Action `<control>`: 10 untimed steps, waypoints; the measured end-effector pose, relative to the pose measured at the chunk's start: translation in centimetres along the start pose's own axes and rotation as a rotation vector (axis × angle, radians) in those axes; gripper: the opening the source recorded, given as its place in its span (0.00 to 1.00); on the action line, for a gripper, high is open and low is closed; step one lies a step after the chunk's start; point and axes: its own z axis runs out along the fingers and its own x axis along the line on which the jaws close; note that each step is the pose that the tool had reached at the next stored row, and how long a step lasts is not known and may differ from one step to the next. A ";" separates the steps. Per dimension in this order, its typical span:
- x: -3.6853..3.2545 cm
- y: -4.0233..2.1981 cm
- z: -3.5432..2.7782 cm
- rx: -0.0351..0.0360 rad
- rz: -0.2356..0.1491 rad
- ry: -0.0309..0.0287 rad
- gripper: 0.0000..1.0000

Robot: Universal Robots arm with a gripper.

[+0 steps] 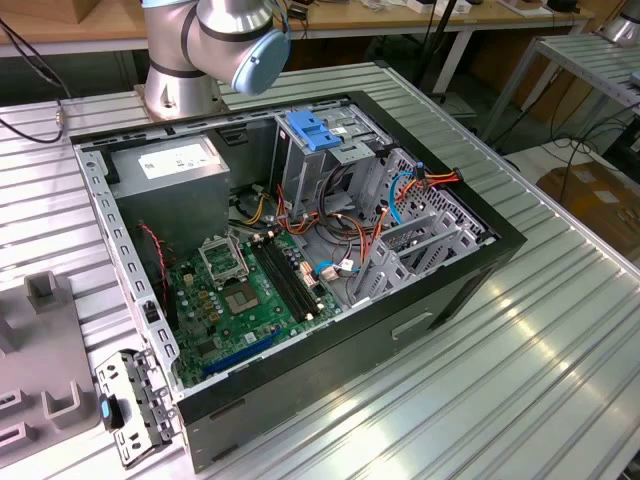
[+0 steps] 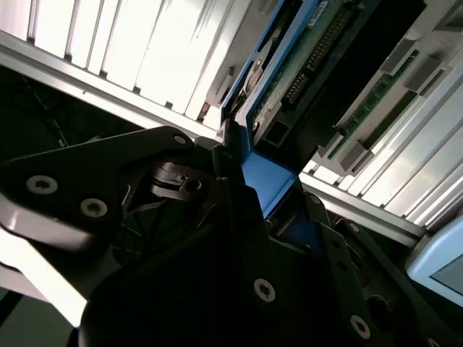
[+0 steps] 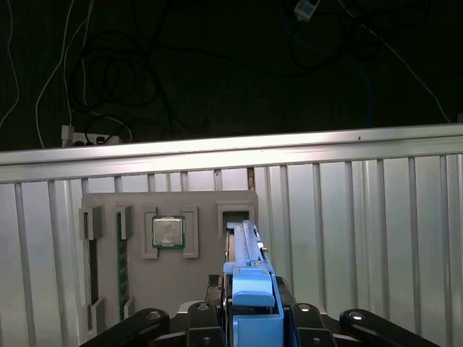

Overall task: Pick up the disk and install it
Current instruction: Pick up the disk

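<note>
Two fingers of my gripper (image 3: 252, 325) are clamped on the blue side rail of the disk (image 3: 246, 253). It stands on edge at a slot of the grey tray (image 3: 206, 206), near the bench (image 3: 376, 217) edge; lifted or seated, I cannot tell.

Open black metal computer case (image 1: 440, 300) laid on ribbed aluminium desk (image 1: 560, 380), grey moulded tray (image 1: 40, 340) at the exterior view's left.
Inside, a grey power-supply box (image 1: 175, 175) is set in the far corner, a blue-latched drive cage (image 1: 320, 150) beside it, a green motherboard (image 1: 240, 295) before both. The silver blue-railed disk (image 3: 246, 253) is held edge-on in the end effector (image 3: 249, 322) over the tray, beside a square processor chip (image 3: 168, 232).
</note>
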 end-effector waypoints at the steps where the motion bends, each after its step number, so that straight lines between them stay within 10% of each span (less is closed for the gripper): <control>1: 0.00 0.00 -0.09 0.0000 0.000 0.0000 0.37; 10: 0.00 -0.01 -0.49 0.0001 0.000 -0.0001 0.37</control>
